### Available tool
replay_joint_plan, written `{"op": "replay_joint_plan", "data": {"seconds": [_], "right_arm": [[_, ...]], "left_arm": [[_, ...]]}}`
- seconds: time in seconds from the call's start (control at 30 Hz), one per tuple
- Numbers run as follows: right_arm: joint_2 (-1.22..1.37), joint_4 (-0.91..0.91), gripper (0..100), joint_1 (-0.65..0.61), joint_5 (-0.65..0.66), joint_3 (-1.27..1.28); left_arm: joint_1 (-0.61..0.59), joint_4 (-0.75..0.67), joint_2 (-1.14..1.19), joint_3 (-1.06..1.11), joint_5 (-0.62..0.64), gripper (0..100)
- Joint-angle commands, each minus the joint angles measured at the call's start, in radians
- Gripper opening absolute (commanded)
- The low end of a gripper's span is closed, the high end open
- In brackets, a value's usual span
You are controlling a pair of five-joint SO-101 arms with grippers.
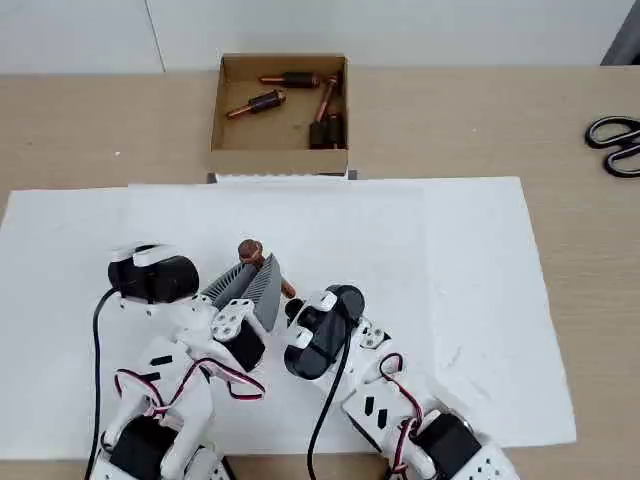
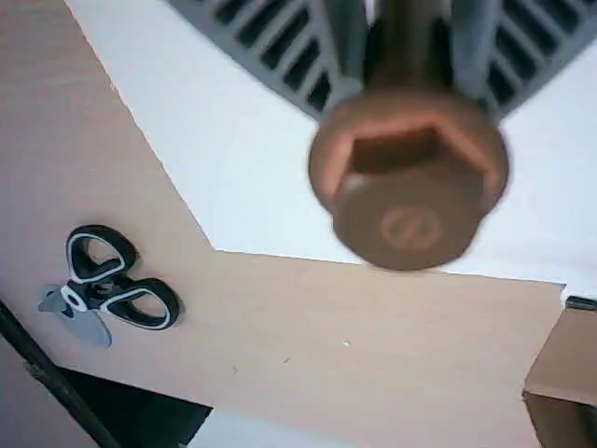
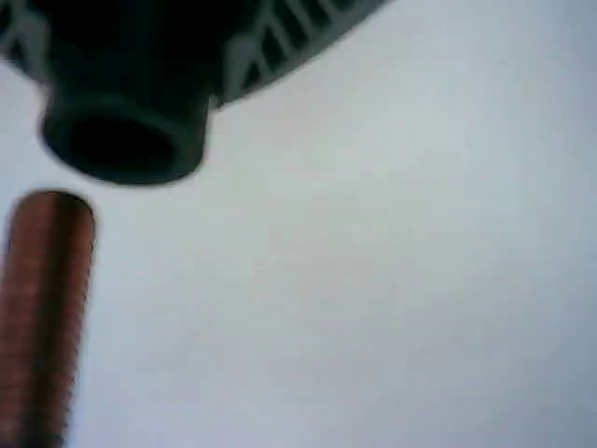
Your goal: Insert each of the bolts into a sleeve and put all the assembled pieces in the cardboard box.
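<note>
Holds a copper bolt [image 2: 408, 177] between grey ribbed jaws, hex head facing the camera. Beyond it, a white sheet [image 2: 233, 131] on a tan worktop [image 2: 354, 336]. Black-handled scissors [image 2: 112, 294] on bare worktop, apart from the sheet. Box [image 2: 564, 378] corner near the sheet's edge. Dark cable [image 2: 42, 378] near the scissors.

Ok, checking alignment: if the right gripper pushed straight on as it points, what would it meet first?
Likely the threaded end of the bolt, just off the mouth of the sleeve; depth unclear.
</note>
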Motion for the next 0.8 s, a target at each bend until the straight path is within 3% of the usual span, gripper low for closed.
{"op": "replay_joint_plan", "data": {"seconds": [0.0,0.53,0.77], "right_arm": [[-0.005,-0.028,0.3,0.001,0.009,-0.006],[-0.005,-0.143,0.4,0.004,0.081,0.064],[-0.007,-0.145,0.4,0.073,0.084,0.060]], "left_arm": [[0.006,-0.028,-0.006,-0.005,0.006,0],[0.005,-0.026,-0.008,-0.005,0.006,0],[0.005,-0.026,-0.008,-0.005,0.006,0]]}}
